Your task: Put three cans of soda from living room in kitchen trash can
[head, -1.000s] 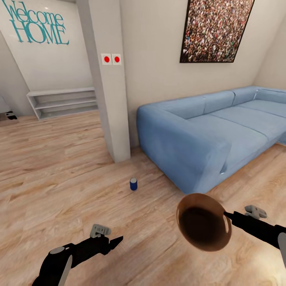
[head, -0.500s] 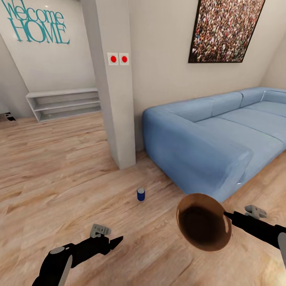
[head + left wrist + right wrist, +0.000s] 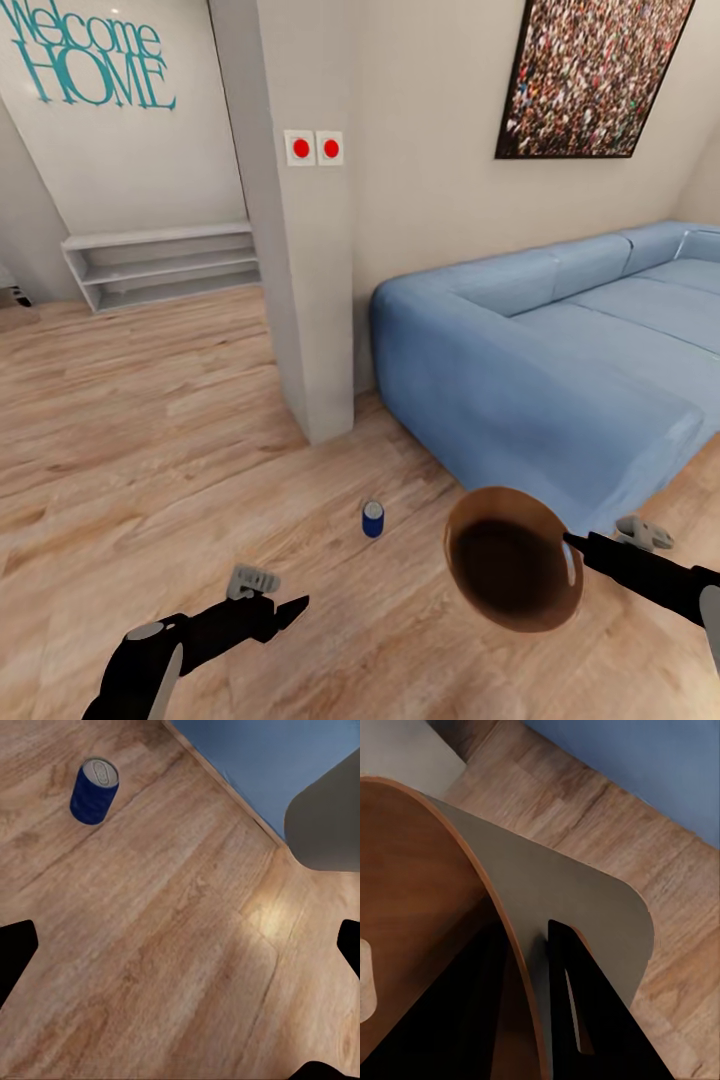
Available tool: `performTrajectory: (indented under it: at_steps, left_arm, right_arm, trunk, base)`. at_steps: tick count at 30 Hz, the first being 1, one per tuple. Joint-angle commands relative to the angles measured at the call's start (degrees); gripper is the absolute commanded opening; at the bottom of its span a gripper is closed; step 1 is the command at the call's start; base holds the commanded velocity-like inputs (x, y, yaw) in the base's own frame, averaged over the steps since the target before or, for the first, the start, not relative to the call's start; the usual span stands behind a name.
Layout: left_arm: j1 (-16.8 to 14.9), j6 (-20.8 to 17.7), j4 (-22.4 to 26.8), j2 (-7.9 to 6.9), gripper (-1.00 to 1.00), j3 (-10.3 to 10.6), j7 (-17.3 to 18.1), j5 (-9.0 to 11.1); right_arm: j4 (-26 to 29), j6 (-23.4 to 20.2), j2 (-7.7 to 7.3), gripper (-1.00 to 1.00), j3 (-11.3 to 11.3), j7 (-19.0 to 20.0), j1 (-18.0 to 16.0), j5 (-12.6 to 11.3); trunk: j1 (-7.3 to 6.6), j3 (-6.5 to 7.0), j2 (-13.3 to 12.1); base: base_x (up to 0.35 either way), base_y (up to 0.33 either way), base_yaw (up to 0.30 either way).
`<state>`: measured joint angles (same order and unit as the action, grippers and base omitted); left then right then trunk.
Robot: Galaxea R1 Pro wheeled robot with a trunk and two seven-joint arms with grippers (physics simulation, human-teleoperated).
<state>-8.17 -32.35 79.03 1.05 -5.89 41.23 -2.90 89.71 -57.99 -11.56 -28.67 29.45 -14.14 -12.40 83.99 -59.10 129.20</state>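
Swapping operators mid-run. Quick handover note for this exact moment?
Right gripper: shut on the trash can rim, bin carried tilted with its mouth toward the head camera.
Left gripper: open, empty, hanging low above the wood floor.
Blue soda can: upright on the floor ahead, between the pillar and the blue sofa.
Done: bin brought along.
Left: pick up the blue can, find the two other cans, return the bin to the kitchen.

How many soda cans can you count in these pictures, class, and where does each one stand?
1. A blue soda can stands upright on the wood floor, between the pillar and the blue sofa. Others may be hidden elsewhere.
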Motion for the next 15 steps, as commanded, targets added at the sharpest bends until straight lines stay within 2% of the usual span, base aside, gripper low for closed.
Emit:
performTrajectory:
  at_steps: [1,15]
  left_arm:
    - [0.0,0.0,0.0,0.00,1.00,0.0,0.0,0.0]
    - [0.0,0.1,0.0,0.01,1.00,0.0,0.1,-0.1]
  right_arm:
    - [0.0,-0.4,0.00,-1.00,0.0,0.1,0.0,-1.8]
    - [0.1,-0.4,0.03,-1.00,0.0,0.1,0.0,-1.8]
  trunk:
    - [0.00,0.01,0.0]
    - [0.00,0.01,0.0]
  base:
    - [0.328,0.131,0.000]
    - [0.329,0.130,0.000]
